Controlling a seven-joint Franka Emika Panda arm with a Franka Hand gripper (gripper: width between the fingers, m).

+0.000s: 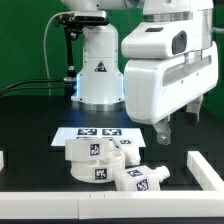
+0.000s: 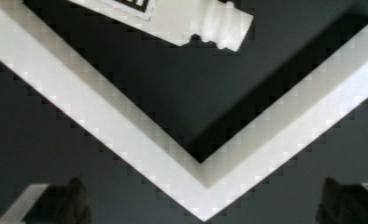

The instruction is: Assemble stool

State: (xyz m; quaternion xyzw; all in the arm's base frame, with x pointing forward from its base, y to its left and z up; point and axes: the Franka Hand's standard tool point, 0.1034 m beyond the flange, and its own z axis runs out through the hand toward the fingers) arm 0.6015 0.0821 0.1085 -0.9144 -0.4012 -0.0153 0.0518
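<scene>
The white round seat [image 1: 92, 160] lies on the black table in the middle of the exterior view, with square tags on it. One chunky white leg [image 1: 141, 180] lies in front of it toward the exterior view's right, and another leg [image 1: 124, 145] lies just behind it. My gripper [image 1: 180, 124] hangs above the table to the exterior view's right of these parts, open and empty. In the wrist view the gripper [image 2: 202, 214] shows dark fingertips [image 2: 49, 204] wide apart with nothing between them. A tagged leg [image 2: 199, 24] shows at the picture's edge.
The marker board [image 1: 98, 131] lies behind the seat, in front of the white robot base [image 1: 98, 70]. A white rail [image 1: 205, 166] borders the table at the exterior view's right and front; its corner [image 2: 199, 170] sits right under the gripper.
</scene>
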